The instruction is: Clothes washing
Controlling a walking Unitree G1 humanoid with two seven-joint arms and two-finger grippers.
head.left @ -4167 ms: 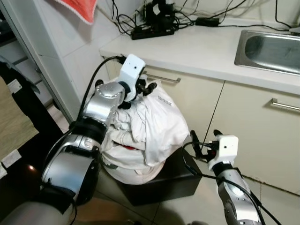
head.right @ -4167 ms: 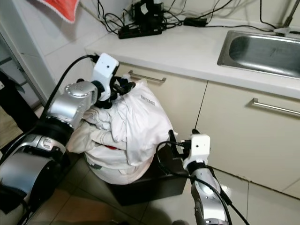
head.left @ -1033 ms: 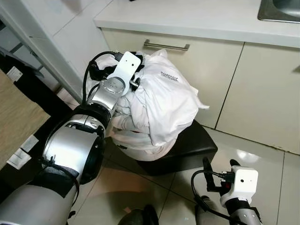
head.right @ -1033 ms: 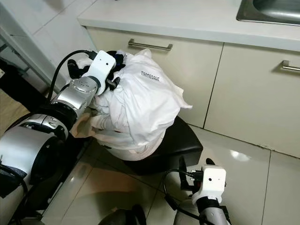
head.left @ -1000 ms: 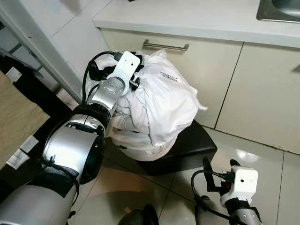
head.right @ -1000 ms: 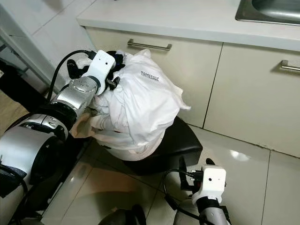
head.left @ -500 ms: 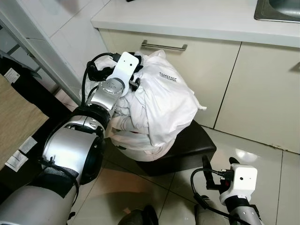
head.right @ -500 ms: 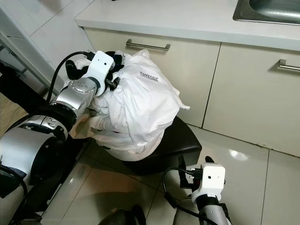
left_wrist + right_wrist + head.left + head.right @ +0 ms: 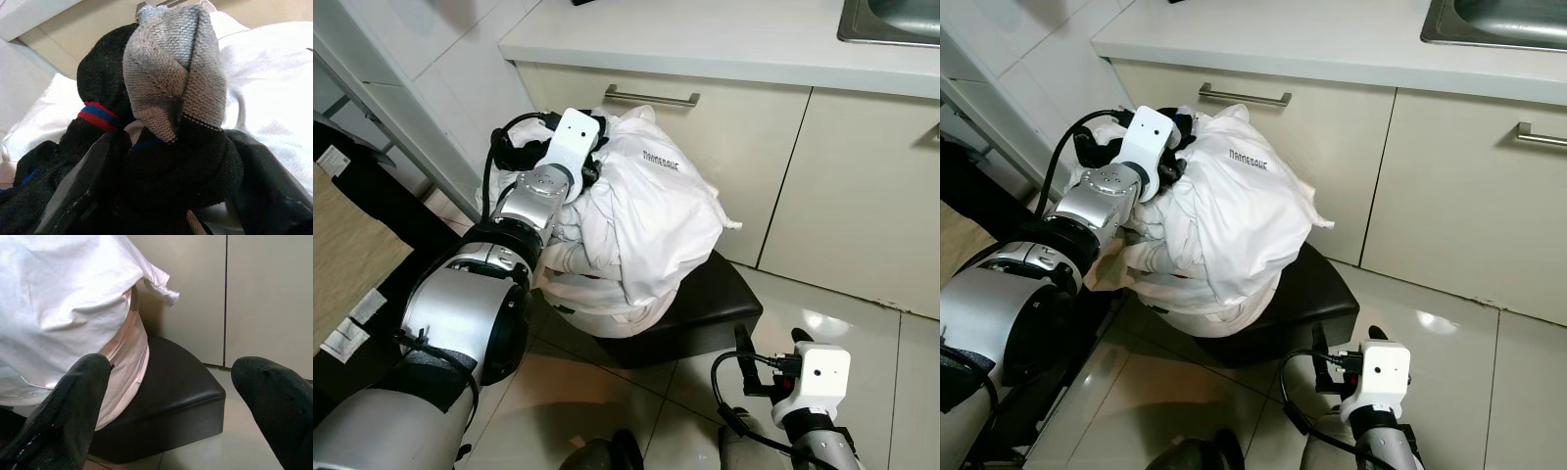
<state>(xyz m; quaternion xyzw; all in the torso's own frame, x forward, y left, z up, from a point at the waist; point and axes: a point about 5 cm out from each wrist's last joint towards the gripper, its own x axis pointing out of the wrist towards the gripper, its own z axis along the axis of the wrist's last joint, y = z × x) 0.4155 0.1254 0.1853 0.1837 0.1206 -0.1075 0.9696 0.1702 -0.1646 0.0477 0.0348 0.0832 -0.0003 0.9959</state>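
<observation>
A heap of white clothes (image 9: 651, 220) sits on a black box (image 9: 705, 308) in front of the kitchen cabinets. At the top left of the heap, my left gripper (image 9: 591, 164) is shut on a bundle of dark socks (image 9: 161, 112), black and grey knit with a red and blue stripe. Its fingers (image 9: 80, 196) press the bundle from both sides. My right gripper (image 9: 770, 343) hangs low near the floor, to the right of the box. It stands open with nothing between its fingers (image 9: 63, 416), facing the heap (image 9: 63, 303) and box (image 9: 181, 401).
Beige cabinet doors (image 9: 862, 186) with metal handles (image 9: 651, 98) stand behind the heap, under a white counter (image 9: 705, 34) with a sink (image 9: 891, 15) at far right. A dark rack (image 9: 352, 166) lines the left. Glossy tile floor (image 9: 862, 323) lies open to the right.
Since the earliest frames the view has tilted down and my right gripper sits lower, near the floor. Over the last second only the camera has drifted slightly; the left gripper keeps its hold.
</observation>
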